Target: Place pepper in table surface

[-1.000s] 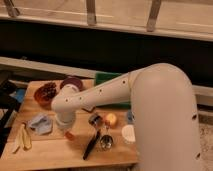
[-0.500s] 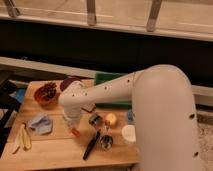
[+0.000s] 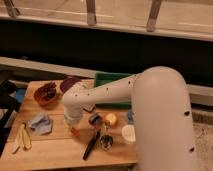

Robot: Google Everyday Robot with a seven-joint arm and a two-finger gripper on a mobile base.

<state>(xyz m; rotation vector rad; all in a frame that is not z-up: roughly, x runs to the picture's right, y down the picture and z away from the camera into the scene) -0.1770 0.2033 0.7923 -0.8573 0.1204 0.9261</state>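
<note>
- Pincer [image 3: 73,126] is pointing down over the middle of the tabletop [image 3: 55,150], hanging from the pale arm's wrist; whether it is gripping or letting go cannot be told.
- Pepper [image 3: 74,132] is showing as a small red-orange tip right under the pincer, sitting at or just above the wood; contact with the boards cannot be made out.
- Judging by that, the lowering is looking nearly finished, while whether release is under way cannot be told, and pulling away is looking like what is left.
- Black-handled utensil [image 3: 91,145] is lying near, toward the front edge, beside a round yellow-orange fruit [image 3: 110,119].
- Crumpled blue cloth [image 3: 40,124] is lying toward the left edge, with pale yellow pieces [image 3: 22,138] near the front-left corner.
- Green tray [image 3: 111,80] is sitting at the back edge, and a reddish bowl [image 3: 46,93] is sitting toward the back-left corner.
</note>
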